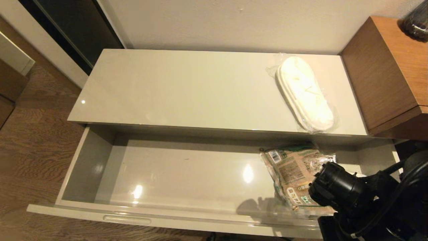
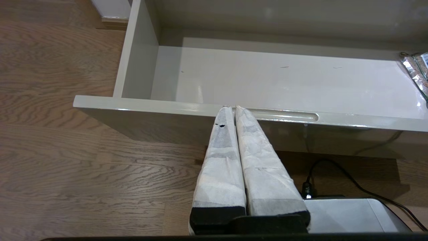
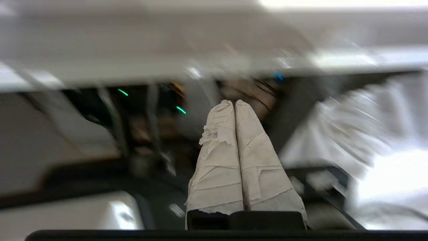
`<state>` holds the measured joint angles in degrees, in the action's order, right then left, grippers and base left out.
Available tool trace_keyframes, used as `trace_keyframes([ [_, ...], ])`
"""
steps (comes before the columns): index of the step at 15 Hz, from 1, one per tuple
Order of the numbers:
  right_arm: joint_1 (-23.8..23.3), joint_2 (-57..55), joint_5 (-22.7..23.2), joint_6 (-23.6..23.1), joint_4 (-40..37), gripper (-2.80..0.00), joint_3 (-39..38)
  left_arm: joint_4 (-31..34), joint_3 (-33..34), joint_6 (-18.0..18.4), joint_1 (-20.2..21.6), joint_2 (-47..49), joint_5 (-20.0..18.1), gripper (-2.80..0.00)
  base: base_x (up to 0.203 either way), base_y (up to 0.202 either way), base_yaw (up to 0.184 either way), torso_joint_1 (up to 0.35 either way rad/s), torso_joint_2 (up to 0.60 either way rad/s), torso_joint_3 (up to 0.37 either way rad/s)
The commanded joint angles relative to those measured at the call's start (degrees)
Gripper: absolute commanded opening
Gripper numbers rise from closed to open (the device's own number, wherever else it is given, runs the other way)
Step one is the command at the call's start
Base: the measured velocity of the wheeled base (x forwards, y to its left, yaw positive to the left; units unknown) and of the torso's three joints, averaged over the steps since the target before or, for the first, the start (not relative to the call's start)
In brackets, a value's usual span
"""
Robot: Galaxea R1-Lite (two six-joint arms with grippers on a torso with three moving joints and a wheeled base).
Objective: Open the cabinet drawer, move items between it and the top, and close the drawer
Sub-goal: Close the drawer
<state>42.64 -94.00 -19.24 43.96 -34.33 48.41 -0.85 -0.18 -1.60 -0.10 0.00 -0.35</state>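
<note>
The cabinet drawer (image 1: 100, 160) stands pulled out wide below the glossy cream top (image 1: 187, 87). Clear-wrapped white slippers (image 1: 305, 93) lie on the top at its right end. A brown grain bag (image 1: 294, 170) with green border lies flat at the drawer's right end, partly behind my right arm (image 1: 337, 189). The right gripper (image 3: 234, 103) is shut and empty, its fingers pressed together; the scene beyond it is a blur. My left gripper (image 2: 233, 107) is shut and empty, parked in front of the drawer front near a handle slot (image 2: 284, 116). No tissue pack shows.
A taller brown wooden cabinet (image 1: 391, 70) adjoins the low cabinet on the right, with a dark object (image 1: 416, 21) on it. Wood floor (image 1: 33, 140) lies to the left. A black cable (image 2: 337, 174) runs under the drawer front.
</note>
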Motion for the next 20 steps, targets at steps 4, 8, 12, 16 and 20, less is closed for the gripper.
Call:
trace_keyframes([
  [4,0.1,-3.3,-0.1,3.5,6.7,-2.80,-1.4,0.0,0.0,-0.1,0.1,0.1,0.0,-2.80,0.000,0.000,0.000,0.000,0.00,0.000],
  [8,0.1,0.8,0.0,3.7,5.5,-2.80,-2.2,0.0,0.0,-0.1,0.1,0.1,0.0,-2.80,0.000,0.000,0.000,0.000,0.00,0.000],
  [12,0.2,1.6,0.3,6.3,4.7,-2.80,-9.1,0.0,0.0,-0.1,0.0,0.1,0.0,-2.80,0.000,0.000,0.000,0.000,0.00,0.000],
  [16,0.3,-2.5,0.3,7.1,15.5,-2.80,-15.5,0.0,0.0,-0.1,0.0,0.1,0.0,-2.80,0.000,0.000,0.000,0.000,0.00,0.000],
  [20,0.0,-3.9,0.3,7.1,18.2,-2.80,-15.5,0.0,0.0,-0.1,0.1,0.1,0.0,-2.80,0.000,0.000,0.000,0.000,0.00,0.000],
])
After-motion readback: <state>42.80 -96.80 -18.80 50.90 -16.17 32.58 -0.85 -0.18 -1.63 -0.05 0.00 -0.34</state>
